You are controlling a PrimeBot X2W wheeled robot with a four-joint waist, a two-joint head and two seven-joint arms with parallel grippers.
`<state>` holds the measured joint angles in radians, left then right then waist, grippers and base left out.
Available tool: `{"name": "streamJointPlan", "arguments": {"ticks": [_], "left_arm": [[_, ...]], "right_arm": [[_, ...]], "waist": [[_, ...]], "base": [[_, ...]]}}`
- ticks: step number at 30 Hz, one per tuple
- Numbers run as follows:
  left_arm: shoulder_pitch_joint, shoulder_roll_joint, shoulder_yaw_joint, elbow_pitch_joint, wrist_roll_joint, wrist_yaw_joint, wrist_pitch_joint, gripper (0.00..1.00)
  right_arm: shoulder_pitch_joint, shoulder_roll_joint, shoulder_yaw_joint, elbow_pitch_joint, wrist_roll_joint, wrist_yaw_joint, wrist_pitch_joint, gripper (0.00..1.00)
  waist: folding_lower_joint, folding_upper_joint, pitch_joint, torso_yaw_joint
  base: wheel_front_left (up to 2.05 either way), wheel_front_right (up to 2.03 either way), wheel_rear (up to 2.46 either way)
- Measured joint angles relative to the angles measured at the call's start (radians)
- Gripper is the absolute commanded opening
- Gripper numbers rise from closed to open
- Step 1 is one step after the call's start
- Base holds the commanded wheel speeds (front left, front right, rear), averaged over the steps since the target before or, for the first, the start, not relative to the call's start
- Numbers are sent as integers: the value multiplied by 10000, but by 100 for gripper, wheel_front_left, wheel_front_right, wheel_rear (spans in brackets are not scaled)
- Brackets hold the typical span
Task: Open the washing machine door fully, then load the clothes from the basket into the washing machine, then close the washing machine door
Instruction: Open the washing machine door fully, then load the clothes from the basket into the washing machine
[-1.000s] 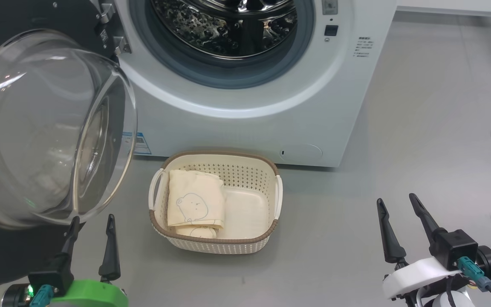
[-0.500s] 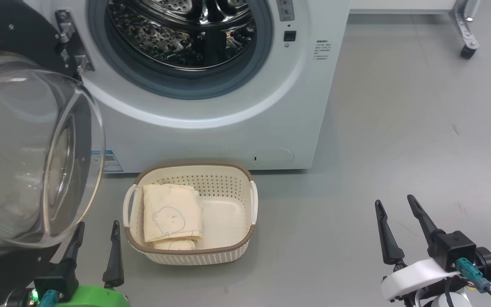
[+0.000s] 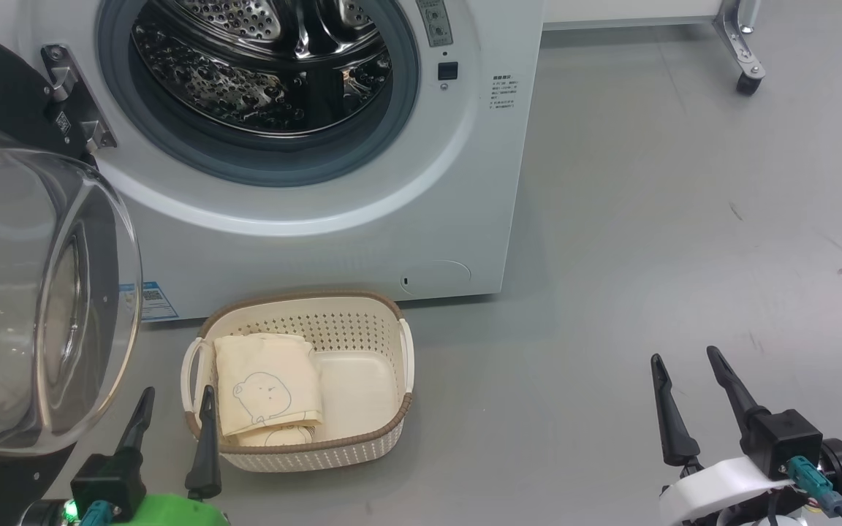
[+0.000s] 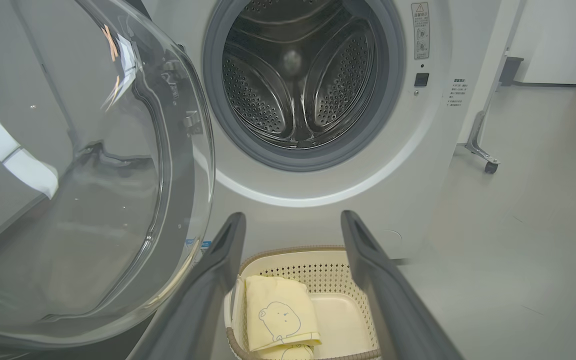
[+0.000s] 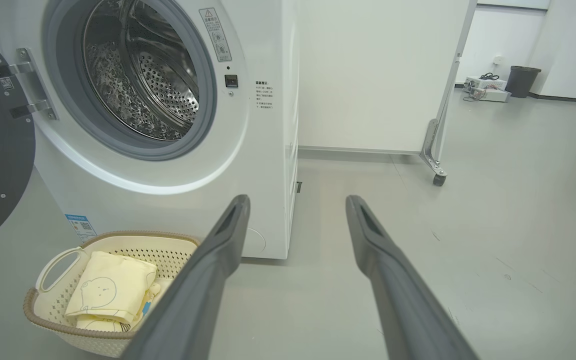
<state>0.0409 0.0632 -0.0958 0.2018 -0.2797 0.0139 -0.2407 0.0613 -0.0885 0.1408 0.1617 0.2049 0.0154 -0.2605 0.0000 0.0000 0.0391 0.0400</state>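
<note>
Hanging at the left edge of the head view, the washing machine door (image 3: 26, 292) stands swung open, its clear glass bowl (image 3: 63, 307) bulging rightward. At lower left, the left tool (image 3: 178, 391) is spread wide and empty, fingers pointing up the frame. The basket (image 3: 297, 298) sits on the floor (image 3: 647, 219) at lower centre, just before the washing machine (image 3: 319, 241), with the folded cream clothes (image 3: 267, 387) in its left half. The drum (image 3: 260, 66) is exposed at upper centre. At lower right, the right tool (image 3: 685, 355) is likewise spread wide, gripping nothing.
</note>
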Motion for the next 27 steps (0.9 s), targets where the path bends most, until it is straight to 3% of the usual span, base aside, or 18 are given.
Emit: {"name": "streamJointPlan", "arguments": {"ticks": [27], "left_arm": [[0, -31, -2, -155, 88, 249, 111, 100]], "right_arm": [[130, 15, -150, -257, -65, -2, 0, 100]], "waist": [[1, 0, 163, -56]], "base": [[0, 0, 0]]}}
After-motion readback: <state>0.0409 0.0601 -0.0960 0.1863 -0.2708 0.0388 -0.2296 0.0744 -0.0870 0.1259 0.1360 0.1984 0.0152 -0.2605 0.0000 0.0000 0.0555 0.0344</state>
